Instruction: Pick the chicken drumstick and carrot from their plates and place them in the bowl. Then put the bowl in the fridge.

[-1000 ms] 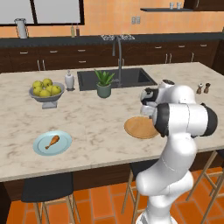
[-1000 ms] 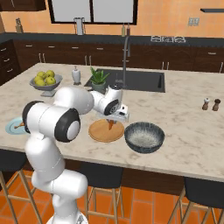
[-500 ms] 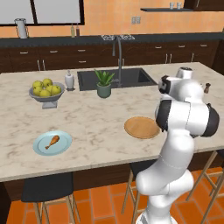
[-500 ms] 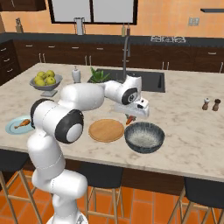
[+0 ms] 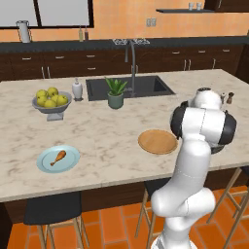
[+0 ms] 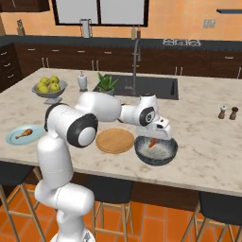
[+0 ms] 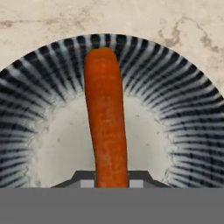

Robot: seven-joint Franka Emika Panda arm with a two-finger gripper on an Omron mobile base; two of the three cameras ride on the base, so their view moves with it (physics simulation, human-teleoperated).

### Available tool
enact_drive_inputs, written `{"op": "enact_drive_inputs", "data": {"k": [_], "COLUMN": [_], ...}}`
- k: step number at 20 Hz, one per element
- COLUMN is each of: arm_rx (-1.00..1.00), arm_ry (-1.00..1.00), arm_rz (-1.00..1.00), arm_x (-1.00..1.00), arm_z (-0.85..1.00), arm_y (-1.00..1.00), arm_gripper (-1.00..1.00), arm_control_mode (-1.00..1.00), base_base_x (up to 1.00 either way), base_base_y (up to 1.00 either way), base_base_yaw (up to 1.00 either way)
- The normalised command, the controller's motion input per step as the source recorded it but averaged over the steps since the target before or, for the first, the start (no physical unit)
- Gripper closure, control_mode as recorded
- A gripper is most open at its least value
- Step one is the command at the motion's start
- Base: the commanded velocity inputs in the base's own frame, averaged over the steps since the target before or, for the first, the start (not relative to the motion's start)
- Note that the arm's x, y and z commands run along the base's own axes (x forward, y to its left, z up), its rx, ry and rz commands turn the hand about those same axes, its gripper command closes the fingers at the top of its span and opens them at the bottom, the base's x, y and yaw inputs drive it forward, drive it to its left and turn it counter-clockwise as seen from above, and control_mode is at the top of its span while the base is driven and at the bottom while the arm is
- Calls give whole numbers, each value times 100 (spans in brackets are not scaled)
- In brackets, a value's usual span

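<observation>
Orange carrot (image 7: pixel 105 118) was clamped in gripper (image 6: pixel 152 135), roughly level, sticking out sideways from it, over pale inside of bowl (image 6: pixel 142 150). Bowl sat on bench (image 6: pixel 203 146) directly beneath gripper. Best release: lower until carrot neared bowl floor, stay centred clear of rim, then open. Drumstick (image 5: pixel 58 156) lay on blue plate (image 5: pixel 46 163), well apart.

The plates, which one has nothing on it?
The tan wooden plate, beside the bowl, is bare. The light blue plate, near the counter's left end, has the chicken drumstick lying on it.
</observation>
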Motion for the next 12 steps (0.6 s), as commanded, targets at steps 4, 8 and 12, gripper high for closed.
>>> {"op": "enact_drive_inputs", "data": {"k": [4, 8, 12], "arm_rx": [0, 5, 5], "arm_ry": [0, -2, 0], "arm_rz": [0, 0, 0], "arm_x": [0, -30, -66], "arm_z": [-5, 51, 100], "arm_y": [0, 0, 11], "arm_gripper": [-100, -100, -100], "arm_control_mode": [-100, -100, -100], "base_base_x": [0, 0, 0], "base_base_y": [0, 0, 0], "base_base_yaw": [0, 0, 0]}}
